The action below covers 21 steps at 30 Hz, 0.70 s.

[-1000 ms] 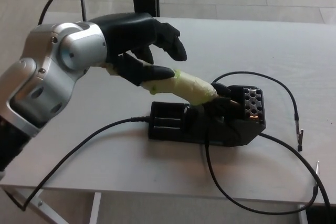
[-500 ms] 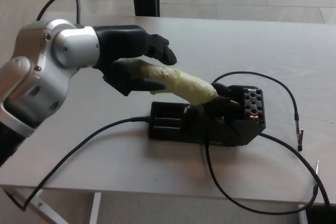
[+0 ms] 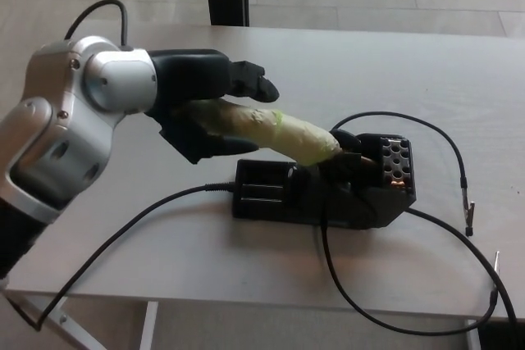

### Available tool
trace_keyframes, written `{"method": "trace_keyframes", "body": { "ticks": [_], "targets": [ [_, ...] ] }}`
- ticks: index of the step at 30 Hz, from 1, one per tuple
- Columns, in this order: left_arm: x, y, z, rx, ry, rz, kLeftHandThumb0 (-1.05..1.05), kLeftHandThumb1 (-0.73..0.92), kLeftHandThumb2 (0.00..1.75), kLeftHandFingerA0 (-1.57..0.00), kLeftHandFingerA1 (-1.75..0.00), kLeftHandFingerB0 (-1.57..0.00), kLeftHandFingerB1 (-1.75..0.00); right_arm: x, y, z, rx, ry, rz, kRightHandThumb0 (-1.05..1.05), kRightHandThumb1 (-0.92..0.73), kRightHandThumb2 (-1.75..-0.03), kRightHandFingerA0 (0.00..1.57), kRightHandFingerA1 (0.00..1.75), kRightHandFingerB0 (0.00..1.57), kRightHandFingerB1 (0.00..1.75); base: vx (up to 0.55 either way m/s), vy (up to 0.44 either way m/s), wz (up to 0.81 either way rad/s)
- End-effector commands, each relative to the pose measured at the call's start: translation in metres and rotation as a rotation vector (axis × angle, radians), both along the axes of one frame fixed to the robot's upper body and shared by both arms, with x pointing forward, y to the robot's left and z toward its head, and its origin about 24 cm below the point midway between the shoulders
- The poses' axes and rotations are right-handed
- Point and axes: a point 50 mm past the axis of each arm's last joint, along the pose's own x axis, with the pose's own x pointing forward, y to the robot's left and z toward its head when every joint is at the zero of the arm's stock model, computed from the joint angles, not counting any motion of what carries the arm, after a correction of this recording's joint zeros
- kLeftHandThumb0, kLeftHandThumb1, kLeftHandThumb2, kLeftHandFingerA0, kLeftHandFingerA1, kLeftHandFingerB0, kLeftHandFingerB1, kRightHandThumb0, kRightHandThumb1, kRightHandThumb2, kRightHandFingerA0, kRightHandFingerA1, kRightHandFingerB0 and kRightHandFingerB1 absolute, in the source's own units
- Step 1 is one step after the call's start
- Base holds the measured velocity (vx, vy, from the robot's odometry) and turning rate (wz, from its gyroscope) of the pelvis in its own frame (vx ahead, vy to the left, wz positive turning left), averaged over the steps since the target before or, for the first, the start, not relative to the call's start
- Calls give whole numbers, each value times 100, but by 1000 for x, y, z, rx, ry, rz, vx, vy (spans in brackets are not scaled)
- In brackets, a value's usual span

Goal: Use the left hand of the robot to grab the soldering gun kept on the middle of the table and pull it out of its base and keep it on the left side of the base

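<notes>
My left hand (image 3: 209, 104) is open around the soldering gun's handle; the tip end sits in the base.

The soldering gun (image 3: 279, 133), its handle bound in pale greenish tape, lies at the middle of the table (image 3: 394, 63), its long axis running from my open fingers (image 3: 250, 84) at upper left down to the right, where its front end rests in the black base (image 3: 328, 190). My thumb is under the handle, fingers over it. I judge the pull must follow that axis, up and leftward, toward the bare tabletop left of the base. My right hand is out of sight.
</notes>
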Motion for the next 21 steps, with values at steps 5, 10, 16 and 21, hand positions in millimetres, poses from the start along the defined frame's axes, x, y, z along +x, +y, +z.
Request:
{"method": "trace_keyframes", "body": {
  "ticks": [5, 10, 16, 21],
  "targets": [
    [-6, -2, -13, -35, -97, 42, -26, 70, 64, -111, -140, -25, -44, 3, -7, 12, -35, -19, -3, -105, -58, -99, 118, 108, 23, 152, 0, 0, 0],
    [-9, -1, -16, -139, -286, 10, -1, 57, 108, -106, -151, -102, -93, 3, -6, 12, -29, -26, -7, -105, -57, -100, 124, 107, 25, 154, 0, 0, 0],
    [-11, 2, -21, -98, -342, -41, -14, 52, 113, -96, -175, -83, -161, 3, -6, 11, -34, -18, -15, -105, -53, -108, 124, 103, 26, 155, 0, 0, 0],
    [-11, 8, -27, -31, -323, -46, -13, 49, 117, -95, -175, -78, -162, 3, -8, 14, -44, -20, -2, -105, -55, -106, 128, 100, 29, 153, 0, 0, 0]
  ]
}}
